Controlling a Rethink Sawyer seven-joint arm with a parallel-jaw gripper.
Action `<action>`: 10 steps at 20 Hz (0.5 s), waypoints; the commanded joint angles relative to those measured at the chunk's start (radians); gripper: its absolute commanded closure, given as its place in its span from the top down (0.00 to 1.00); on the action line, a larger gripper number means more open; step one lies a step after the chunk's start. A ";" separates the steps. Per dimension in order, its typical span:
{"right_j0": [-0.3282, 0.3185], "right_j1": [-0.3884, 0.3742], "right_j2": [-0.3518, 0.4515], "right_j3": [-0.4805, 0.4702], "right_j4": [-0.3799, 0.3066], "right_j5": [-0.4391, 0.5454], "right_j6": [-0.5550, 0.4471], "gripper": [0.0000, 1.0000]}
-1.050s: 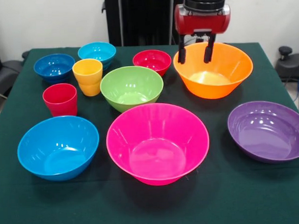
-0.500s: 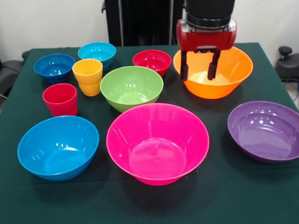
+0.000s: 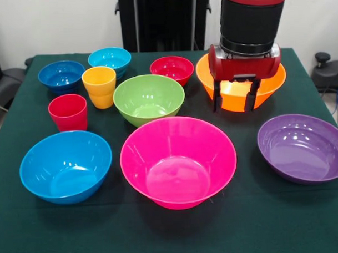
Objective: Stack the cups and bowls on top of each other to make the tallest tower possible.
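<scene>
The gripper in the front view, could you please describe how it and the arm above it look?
The gripper has two short black fingers under a glossy red, rounded housing. Above sits a black cylindrical arm section with a silvery ring and a red band at the top.

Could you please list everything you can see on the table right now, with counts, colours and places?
Large bowls: 3; pink front centre, purple front right, orange back right, partly behind the gripper.
Medium bowls: 2; blue front left, green centre.
Small bowls: 3; dark blue back left, light blue beside it, red back centre.
Cups: 3; two yellow-orange and one red, all upright, left of the green bowl.
Table: 1; dark green cloth.
Only the yellow-orange cups are stacked.
Gripper: 1; red and black, fingers open and empty, at the orange bowl's near side.
</scene>
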 commanded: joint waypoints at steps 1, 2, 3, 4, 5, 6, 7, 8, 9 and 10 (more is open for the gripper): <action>-0.008 0.057 0.055 -0.034 -0.017 0.005 0.094 1.00; -0.015 0.057 0.059 -0.026 -0.021 -0.007 0.086 1.00; -0.022 0.058 0.062 -0.018 -0.024 -0.018 0.077 1.00; -0.030 0.059 0.066 -0.010 -0.030 -0.030 0.067 1.00; -0.037 0.060 0.069 0.001 -0.033 -0.039 0.061 1.00; -0.049 0.057 0.077 0.019 -0.038 -0.061 0.050 1.00; -0.053 0.055 0.079 0.027 -0.042 -0.069 0.047 1.00; -0.058 0.054 0.081 0.032 -0.047 -0.077 0.041 1.00; -0.063 0.054 0.084 0.038 -0.050 -0.082 0.036 1.00; -0.068 0.055 0.089 0.046 -0.052 -0.094 0.035 1.00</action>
